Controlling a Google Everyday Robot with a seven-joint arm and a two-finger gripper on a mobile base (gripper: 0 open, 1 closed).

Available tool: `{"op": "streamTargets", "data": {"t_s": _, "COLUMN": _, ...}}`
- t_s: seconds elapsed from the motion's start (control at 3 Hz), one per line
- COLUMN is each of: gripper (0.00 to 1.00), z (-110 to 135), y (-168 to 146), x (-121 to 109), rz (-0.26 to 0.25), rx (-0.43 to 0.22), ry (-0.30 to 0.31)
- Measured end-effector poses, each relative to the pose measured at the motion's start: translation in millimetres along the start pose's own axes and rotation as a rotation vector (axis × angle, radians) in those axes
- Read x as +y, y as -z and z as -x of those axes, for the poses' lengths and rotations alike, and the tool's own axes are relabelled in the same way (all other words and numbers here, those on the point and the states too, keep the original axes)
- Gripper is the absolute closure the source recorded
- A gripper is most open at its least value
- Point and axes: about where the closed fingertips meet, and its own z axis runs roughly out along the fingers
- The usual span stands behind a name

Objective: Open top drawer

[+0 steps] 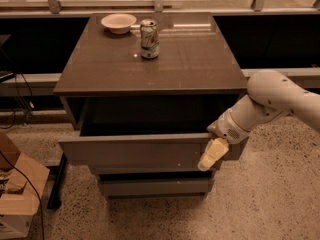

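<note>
Item one, top drawer (135, 151): grey and handleless. You see it standing open, its front well forward of the table's (200, 69) front edge and the dark box interior showing behind it. It sits directly under the table top, above the narrower grey drawer fronts (155, 186), which are set further back

Item two, gripper (212, 155): pale yellow, at the right end of the top drawer's front, by its upper edge and angled down and to the left across the front face. It is open, not clenched, but you cannot tell whether it has hold of the drawer. The white arm (272, 99) comes in from the right

Item three, on the table: a cream bowl (118, 23) near the far left corner, and a drinks can (149, 39) upright just beside it, nearer you

Item four, on the speckled floor (260, 204) at the left: a cardboard box (17, 194), with a black cable (31, 189) crossing it
</note>
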Motion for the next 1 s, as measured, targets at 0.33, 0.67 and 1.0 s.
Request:
{"op": "streamTargets", "data": {"t_s": 0.33, "gripper": 0.37, "z": -15, "y": -3, "x": 25, "rz": 0.061, "rx": 0.052, "ry": -0.011}}
{"op": "streamTargets", "data": {"t_s": 0.67, "gripper": 0.59, "z": -15, "y": -3, "x": 25, "rz": 0.061, "rx": 0.052, "ry": -0.011}}
{"op": "streamTargets", "data": {"t_s": 1.0, "gripper": 0.59, "z": -32, "y": -7, "x": 55, "rz": 0.103, "rx": 0.084, "ry": -0.055}}
